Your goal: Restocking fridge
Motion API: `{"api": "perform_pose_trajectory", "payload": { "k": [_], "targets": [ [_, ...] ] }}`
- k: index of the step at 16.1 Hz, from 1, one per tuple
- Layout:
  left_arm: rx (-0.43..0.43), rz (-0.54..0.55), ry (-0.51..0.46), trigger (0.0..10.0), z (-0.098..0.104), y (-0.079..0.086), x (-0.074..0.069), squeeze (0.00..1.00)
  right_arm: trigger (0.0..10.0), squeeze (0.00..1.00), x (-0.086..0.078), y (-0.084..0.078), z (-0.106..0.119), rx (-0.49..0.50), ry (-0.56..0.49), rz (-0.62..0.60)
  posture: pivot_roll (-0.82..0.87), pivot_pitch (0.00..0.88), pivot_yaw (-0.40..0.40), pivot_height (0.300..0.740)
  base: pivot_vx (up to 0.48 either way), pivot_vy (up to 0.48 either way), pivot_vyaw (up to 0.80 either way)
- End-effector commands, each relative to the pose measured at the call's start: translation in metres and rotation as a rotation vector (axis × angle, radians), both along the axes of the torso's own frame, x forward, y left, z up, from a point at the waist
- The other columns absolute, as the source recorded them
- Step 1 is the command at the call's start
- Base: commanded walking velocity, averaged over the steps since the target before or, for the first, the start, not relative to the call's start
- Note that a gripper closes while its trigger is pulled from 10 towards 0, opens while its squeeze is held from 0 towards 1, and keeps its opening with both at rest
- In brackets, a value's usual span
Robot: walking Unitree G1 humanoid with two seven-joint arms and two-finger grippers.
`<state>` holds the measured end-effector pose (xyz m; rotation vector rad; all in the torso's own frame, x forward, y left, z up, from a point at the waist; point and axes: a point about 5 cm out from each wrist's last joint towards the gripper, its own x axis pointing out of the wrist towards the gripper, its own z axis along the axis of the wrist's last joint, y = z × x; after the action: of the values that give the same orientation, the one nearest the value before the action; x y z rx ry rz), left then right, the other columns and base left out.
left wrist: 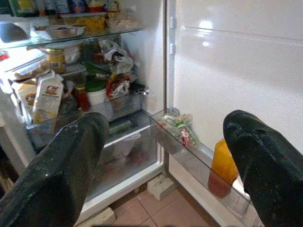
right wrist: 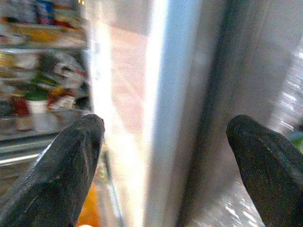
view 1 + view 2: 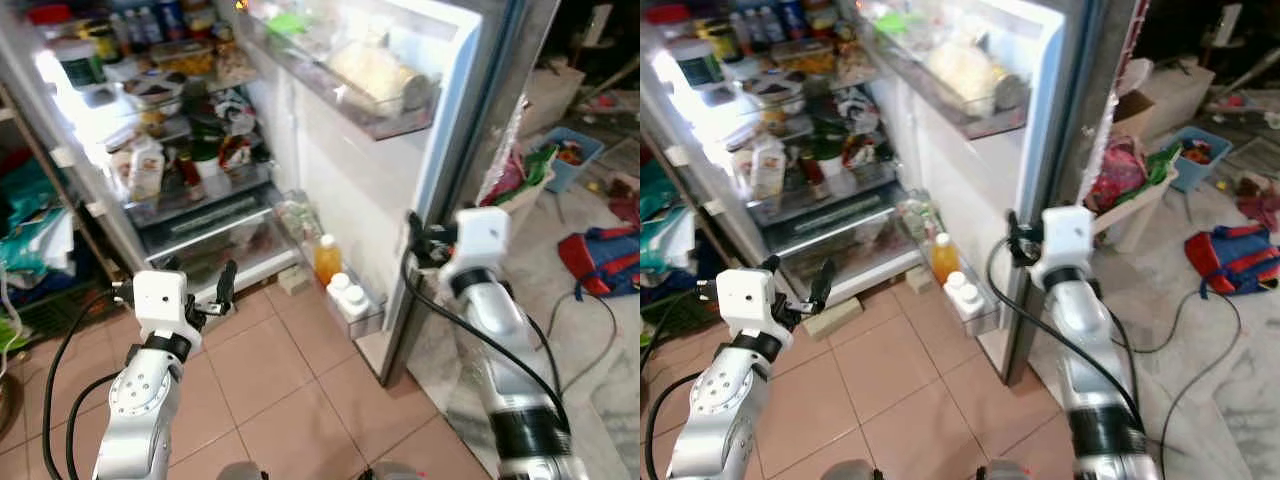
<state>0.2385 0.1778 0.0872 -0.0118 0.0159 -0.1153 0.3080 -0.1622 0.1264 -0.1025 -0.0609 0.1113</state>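
Observation:
The fridge (image 3: 170, 130) stands open, its shelves crowded with jars, cartons and packets. Its door (image 3: 360, 170) swings out to the right. The low door shelf holds an orange juice bottle (image 3: 327, 259) and white bottles (image 3: 348, 293); an upper door shelf carries a pale bag (image 3: 380, 75). My left gripper (image 3: 200, 285) is open and empty, low in front of the bottom drawer, and its wrist view looks at the juice bottle (image 1: 221, 165). At the door's outer edge (image 2: 161, 113) my right gripper (image 2: 165, 127) is open, one finger on each side of the edge.
A small block (image 3: 293, 278) lies on the tiled floor by the fridge's foot. Right of the door are a blue basket (image 3: 565, 160), a red and blue backpack (image 3: 605, 255), bags and loose cables. Clothes (image 3: 30, 240) pile up at the far left.

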Motion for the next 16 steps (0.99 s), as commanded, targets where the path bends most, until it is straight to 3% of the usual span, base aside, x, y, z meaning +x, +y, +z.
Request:
{"api": "perform_pose_trajectory", "payload": {
  "k": [1,6,8,12,15,16],
  "targets": [
    [0.01,0.003,-0.004,10.0,0.001,0.0,0.001,0.0,10.0,0.0,0.007,0.001,0.003,0.01,-0.011,0.03,0.06,0.027,0.027,0.74,0.0,0.0,0.0],
    [0.011,0.001,-0.002,10.0,0.001,-0.001,0.001,0.0,10.0,0.0,0.033,0.018,0.015,0.004,-0.036,0.109,0.08,0.028,0.019,0.74,0.0,0.0,0.0],
    [0.008,0.0,0.001,10.0,0.0,-0.003,-0.002,0.0,10.0,0.0,0.04,0.022,0.018,0.096,-0.025,0.107,0.09,0.03,0.016,0.74,0.0,0.0,0.0],
    [0.006,-0.006,0.006,10.0,-0.001,-0.003,-0.003,0.0,10.0,0.0,0.031,0.044,0.022,0.181,-0.028,0.301,0.09,0.035,0.02,0.74,0.0,0.0,0.0],
    [-0.002,-0.041,0.008,10.0,-0.001,-0.008,-0.002,0.0,10.0,0.0,0.009,0.063,0.03,0.318,0.027,0.557,0.08,0.036,0.024,0.74,0.0,0.0,0.0],
    [-0.026,-0.098,0.009,10.0,0.0,-0.016,-0.004,0.0,10.0,0.0,-0.001,0.066,0.033,0.34,0.044,0.643,0.08,0.038,0.025,0.74,0.0,0.0,0.0]
  ]
}}
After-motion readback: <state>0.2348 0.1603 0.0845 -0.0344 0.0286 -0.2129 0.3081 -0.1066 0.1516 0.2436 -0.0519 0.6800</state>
